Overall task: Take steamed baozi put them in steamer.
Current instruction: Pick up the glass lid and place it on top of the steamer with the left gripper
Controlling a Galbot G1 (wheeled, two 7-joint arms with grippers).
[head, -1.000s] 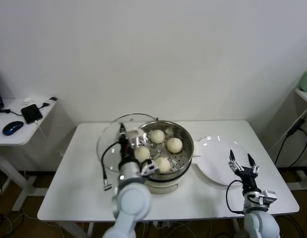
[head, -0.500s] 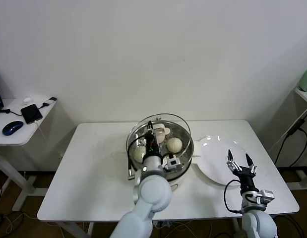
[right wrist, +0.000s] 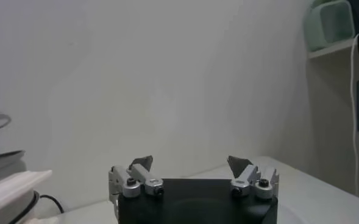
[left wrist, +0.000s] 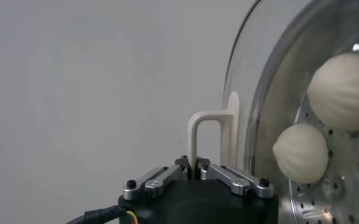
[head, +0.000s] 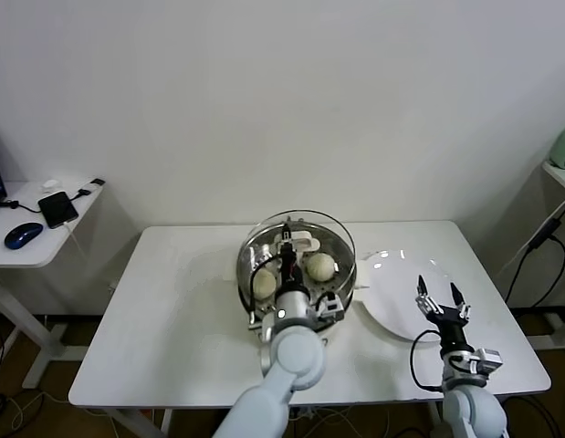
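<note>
The steamer [head: 348,282] stands mid-table. Two steamed baozi [head: 320,265] [head: 263,283] show through the round glass lid [head: 332,234] that hangs over it. My left gripper [head: 288,253] is shut on the lid's beige handle [head: 297,240]. In the left wrist view the jaws [left wrist: 195,164] pinch the handle [left wrist: 199,131], and beyond the glass lid [left wrist: 246,73] lie two baozi [left wrist: 344,90] [left wrist: 301,153] on the perforated tray [left wrist: 350,189]. My right gripper [head: 438,297] [right wrist: 191,163] waits open and empty over the white plate [head: 392,297].
A side table [head: 26,251] at the left carries a phone [head: 57,208] and a mouse [head: 23,234]. A cable [head: 538,242] hangs at the right beside a shelf with a green object [head: 564,146]. The white table's front edge [head: 172,397] runs near my body.
My left arm has carried the glass lid from the steamer's left side to directly over it. The right gripper has barely shifted.
</note>
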